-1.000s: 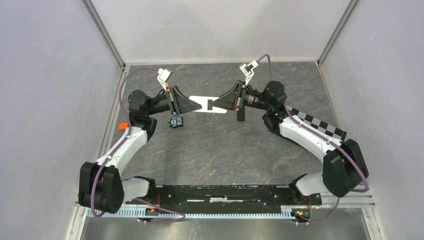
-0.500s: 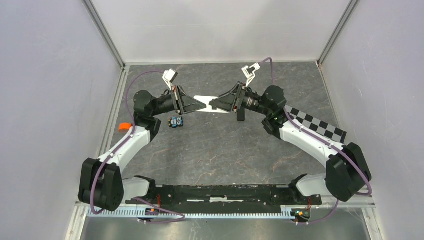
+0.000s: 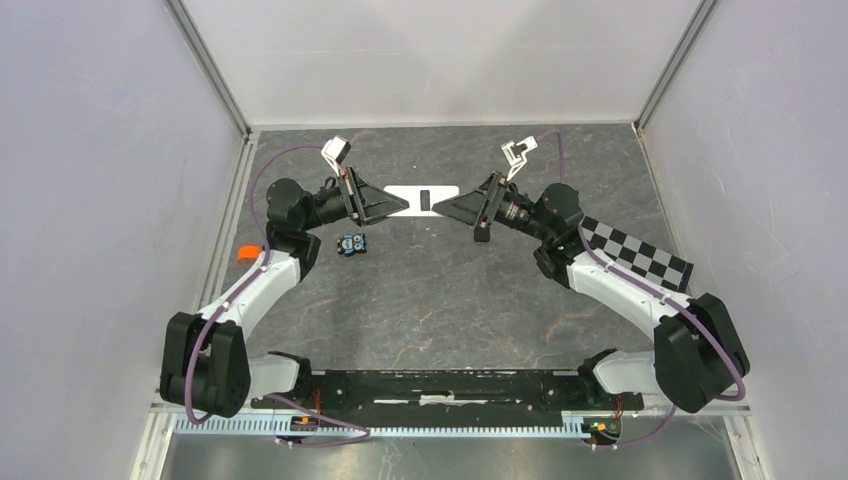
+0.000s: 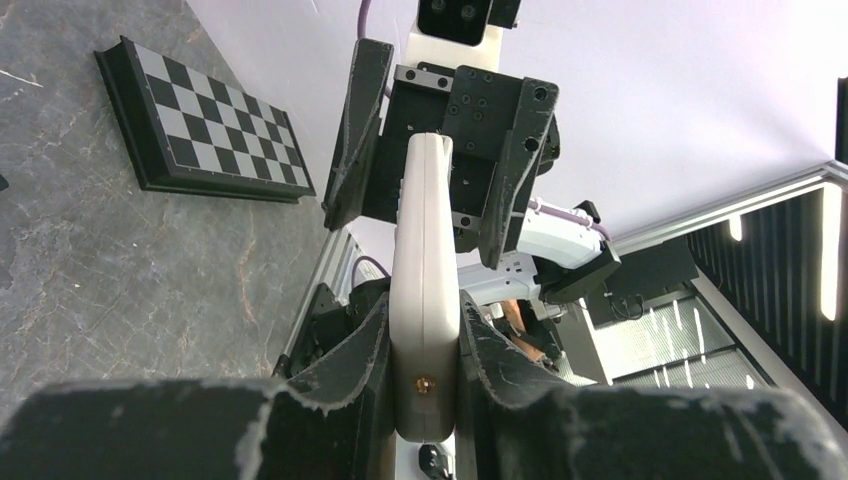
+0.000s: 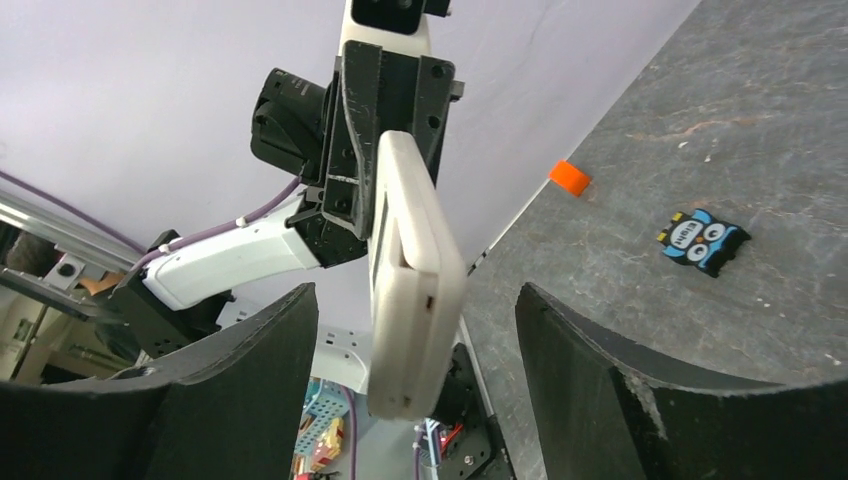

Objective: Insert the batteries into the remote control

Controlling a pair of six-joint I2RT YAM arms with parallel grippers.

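Between the hands, above the dark stone worktop (image 3: pixel 430 290), a slim white plastic remote control (image 3: pixel 415 193) is clamped at one end by the left hand (image 3: pixel 398 207); the right hand (image 3: pixel 442 208) stands spread apart, flanking the other end.

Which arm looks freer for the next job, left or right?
Right, probably: the right gripper stands open and empty, while the left gripper clamps the white remote.

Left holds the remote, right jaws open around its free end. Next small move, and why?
Probably close the right gripper on the remote: its jaws stand wide and touch nothing, yet flank the free end, while the left gripper alone clamps the other end.
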